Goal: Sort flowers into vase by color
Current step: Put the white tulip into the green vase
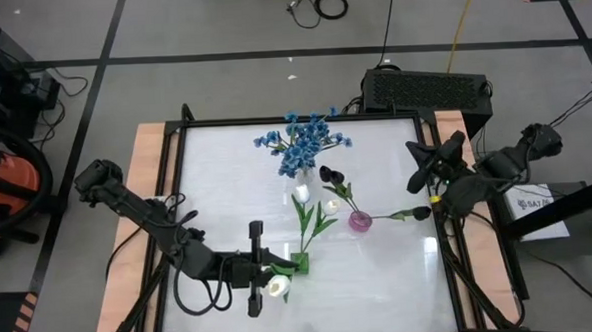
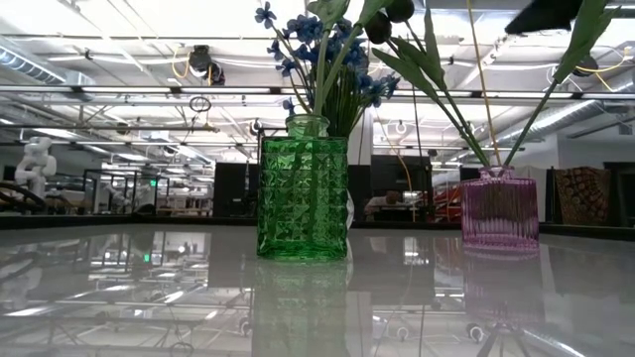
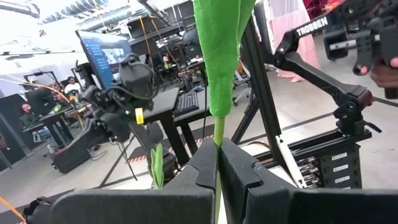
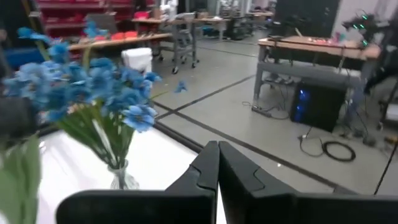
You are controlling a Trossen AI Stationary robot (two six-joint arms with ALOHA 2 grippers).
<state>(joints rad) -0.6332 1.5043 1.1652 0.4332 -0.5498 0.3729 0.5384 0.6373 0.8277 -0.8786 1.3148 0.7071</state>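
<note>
My left gripper (image 1: 274,271) is at the table's near middle, shut on a white tulip (image 1: 276,285) right next to the green vase (image 1: 300,260). Two more white tulips (image 1: 303,194) rise out of that green vase (image 2: 303,193). The blue blossoms (image 1: 303,141) stand in a clear vase (image 4: 122,178) toward the far edge. Dark tulips (image 1: 328,173) lean from the pink vase (image 1: 360,220), which also shows in the low view (image 2: 499,208). My right gripper (image 1: 423,172) hovers at the right edge, shut and empty (image 4: 217,148). My left gripper (image 3: 217,152) pinches the white tulip's thin green stem (image 3: 217,132) between its two fingers. A long green leaf (image 3: 217,56) sticks out beyond the fingertips. The fingers come level from the table's left. The white bud (image 1: 276,285) sits just beside the fingers, on their near side.
One of the dark tulips reaches from the pink vase toward my right gripper. The three vases cluster at the table's middle. A black box (image 1: 428,85) sits beyond the far edge. Bare white tabletop (image 1: 216,169) lies left of the vases.
</note>
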